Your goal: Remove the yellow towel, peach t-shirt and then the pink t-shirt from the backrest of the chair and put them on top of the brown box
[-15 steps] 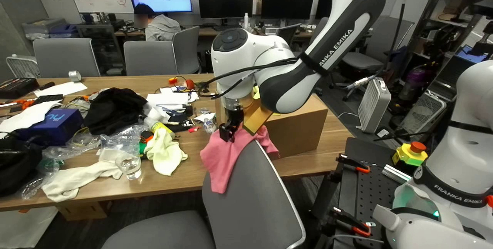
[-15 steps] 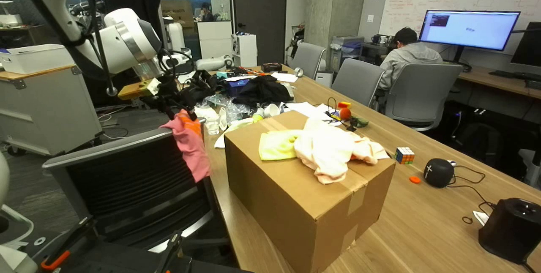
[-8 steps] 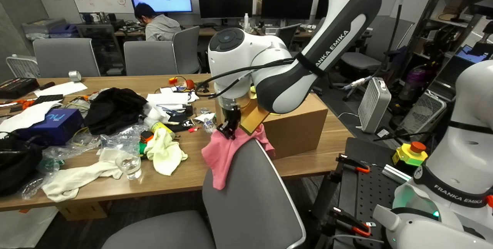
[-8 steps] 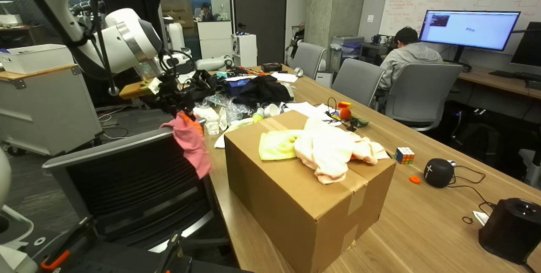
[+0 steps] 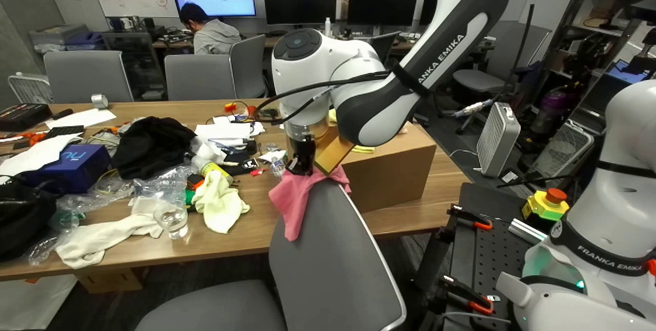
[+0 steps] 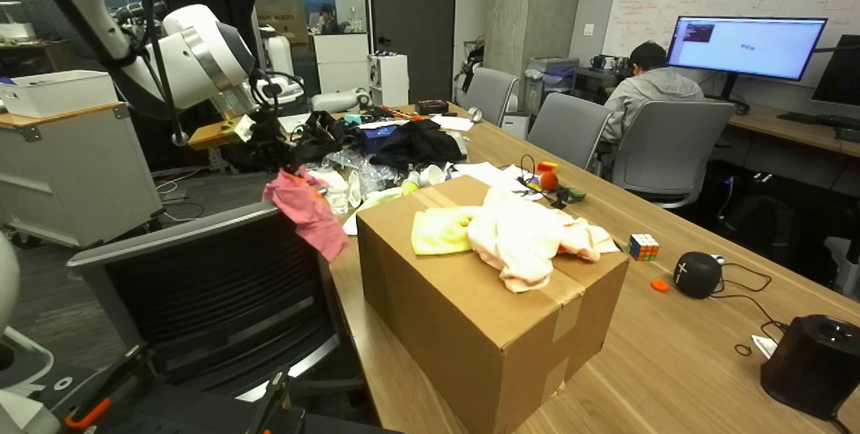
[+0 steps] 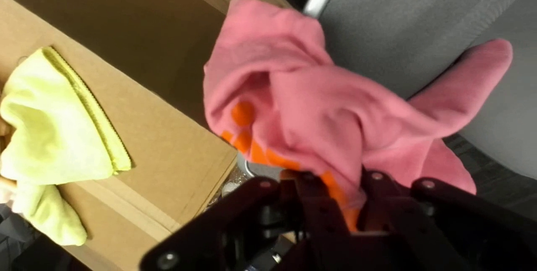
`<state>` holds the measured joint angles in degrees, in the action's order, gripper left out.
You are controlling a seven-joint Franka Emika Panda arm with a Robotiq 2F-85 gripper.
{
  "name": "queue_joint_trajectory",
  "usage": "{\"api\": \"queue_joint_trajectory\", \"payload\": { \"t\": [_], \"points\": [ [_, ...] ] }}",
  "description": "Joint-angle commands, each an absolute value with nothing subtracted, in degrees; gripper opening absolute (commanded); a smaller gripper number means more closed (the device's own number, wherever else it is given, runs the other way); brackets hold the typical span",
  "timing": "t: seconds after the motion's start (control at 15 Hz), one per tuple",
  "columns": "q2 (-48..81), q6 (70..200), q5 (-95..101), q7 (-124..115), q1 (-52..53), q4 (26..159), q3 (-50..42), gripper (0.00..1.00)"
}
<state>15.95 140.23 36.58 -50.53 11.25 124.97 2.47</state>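
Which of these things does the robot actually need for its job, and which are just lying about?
Part of the job:
pink t-shirt, gripped by the end effector
peach t-shirt
yellow towel
brown box, beneath those two
chair

Just lying about:
Rubik's cube
blue box
drinking glass
black cloth
tape roll

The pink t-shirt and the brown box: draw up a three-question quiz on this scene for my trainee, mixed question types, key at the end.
1. Fill the gap: in the wrist view, the print on the pink t-shirt is ____ in colour.
2. True or false: in an exterior view, the yellow towel and the peach t-shirt both lie on top of the brown box.
3. Which cloth do the jaws grip? A: the yellow towel. B: the pink t-shirt. C: the peach t-shirt.

Key: 1. orange; 2. true; 3. B, its cloth runs between the jaws.
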Motion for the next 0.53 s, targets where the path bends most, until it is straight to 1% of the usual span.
{"api": "queue_joint_trajectory", "payload": {
  "t": [0.0,0.27,0.47],
  "points": [
    [12.39,138.46,33.43,-48.01,11.93,124.18,2.99,0.03],
    [7.00,136.86,26.78,-42.67,11.61,122.64,4.61,0.04],
    [4.06,132.62,23.30,-40.14,11.30,119.51,5.49,0.04]
  ]
}}
